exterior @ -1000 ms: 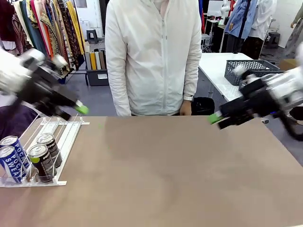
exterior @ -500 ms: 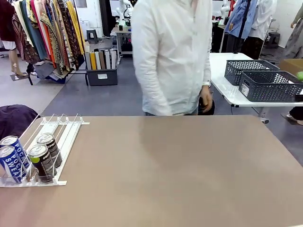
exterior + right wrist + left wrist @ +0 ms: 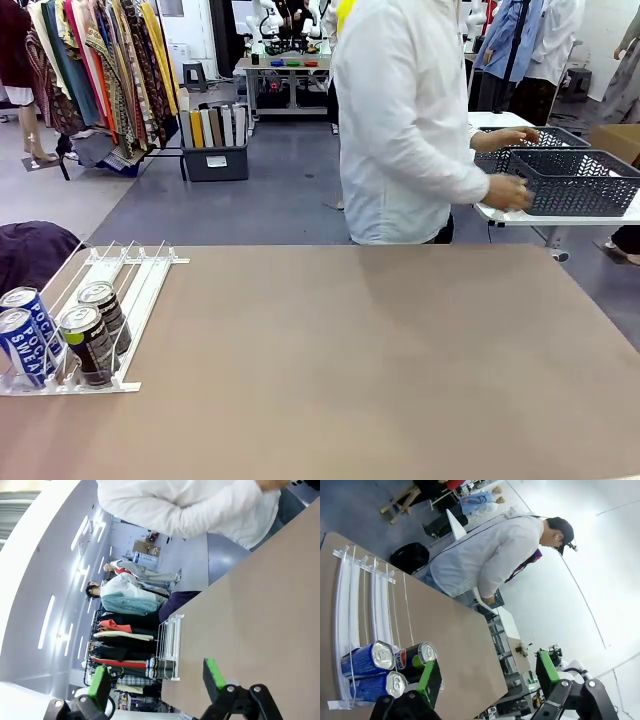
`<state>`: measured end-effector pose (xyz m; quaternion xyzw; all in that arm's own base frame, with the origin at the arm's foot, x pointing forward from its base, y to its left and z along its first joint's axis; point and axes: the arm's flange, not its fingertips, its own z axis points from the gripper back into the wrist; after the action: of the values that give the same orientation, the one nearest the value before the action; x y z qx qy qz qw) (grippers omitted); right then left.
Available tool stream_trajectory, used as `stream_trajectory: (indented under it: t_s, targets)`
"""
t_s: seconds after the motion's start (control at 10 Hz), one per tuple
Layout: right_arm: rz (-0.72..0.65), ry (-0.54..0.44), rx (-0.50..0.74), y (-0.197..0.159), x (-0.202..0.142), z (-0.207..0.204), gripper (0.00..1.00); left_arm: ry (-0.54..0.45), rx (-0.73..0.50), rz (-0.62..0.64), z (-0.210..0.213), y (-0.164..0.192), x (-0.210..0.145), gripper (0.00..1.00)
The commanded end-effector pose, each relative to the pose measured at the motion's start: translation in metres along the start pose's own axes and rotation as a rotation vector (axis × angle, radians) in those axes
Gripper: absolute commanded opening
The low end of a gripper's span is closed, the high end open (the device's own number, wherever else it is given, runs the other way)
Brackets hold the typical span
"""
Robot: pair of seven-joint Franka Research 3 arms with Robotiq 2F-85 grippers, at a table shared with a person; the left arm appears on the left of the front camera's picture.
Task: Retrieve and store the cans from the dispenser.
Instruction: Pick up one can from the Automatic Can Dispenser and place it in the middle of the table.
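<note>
The white dispenser point(image 3: 128, 262) lies on the table's left side. At its near end stand two blue Pocari Sweat cans point(image 3: 22, 338) and two dark cans point(image 3: 93, 342) with green marks. The left wrist view looks nearly level across the table and the dispenser point(image 3: 355, 595), with blue cans point(image 3: 367, 659) and a dark can point(image 3: 417, 656) just beyond my left gripper point(image 3: 487, 675), which hangs open and empty above them. My right gripper point(image 3: 156, 679) is open and empty, high over the table. Far beyond it are the dispenser point(image 3: 170, 640) and its cans point(image 3: 156, 669).
A person in a white jacket point(image 3: 405, 120) stands at the far right edge of the table, turned away, with both hands on dark grey lattice baskets point(image 3: 575, 180) on a white side table. The brown table point(image 3: 380, 370) is bare from middle to right.
Both arms have pulled back out of the front view. The person has stepped right and put both hands on the baskets. The cans have not moved.
</note>
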<state>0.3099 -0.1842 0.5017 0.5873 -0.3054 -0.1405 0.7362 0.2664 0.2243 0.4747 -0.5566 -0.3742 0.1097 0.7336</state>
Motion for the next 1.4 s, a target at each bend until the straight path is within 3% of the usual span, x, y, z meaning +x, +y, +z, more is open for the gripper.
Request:
stream_trajectory:
  t_s: [0.0, 0.5, 0.7, 0.9, 1.1, 1.3]
  targets:
    - [0.004, 0.016, 0.042, 0.005, -0.002, 0.009, 1.00, -0.009, -0.037, -0.009, 0.010, -0.008, -0.001, 1.00]
    - [0.004, 0.016, 0.042, 0.005, -0.002, 0.009, 1.00, 0.001, -0.021, 0.004, 0.012, -0.009, -0.004, 1.00]
    - [0.004, 0.016, 0.042, 0.005, -0.002, 0.009, 1.00, 0.238, 0.161, -0.100, -0.011, -0.043, 0.000, 1.00]
    - [0.004, 0.016, 0.042, 0.005, -0.002, 0.009, 1.00, 0.584, 0.485, -0.269, -0.056, -0.083, -0.011, 1.00]
    - [0.004, 0.016, 0.042, 0.005, -0.002, 0.009, 1.00, 0.816, 0.744, -0.393, -0.092, -0.109, -0.032, 1.00]
    - [0.004, 0.016, 0.042, 0.005, -0.002, 0.009, 1.00, 0.852, 0.990, -0.396, -0.115, -0.110, -0.053, 1.00]
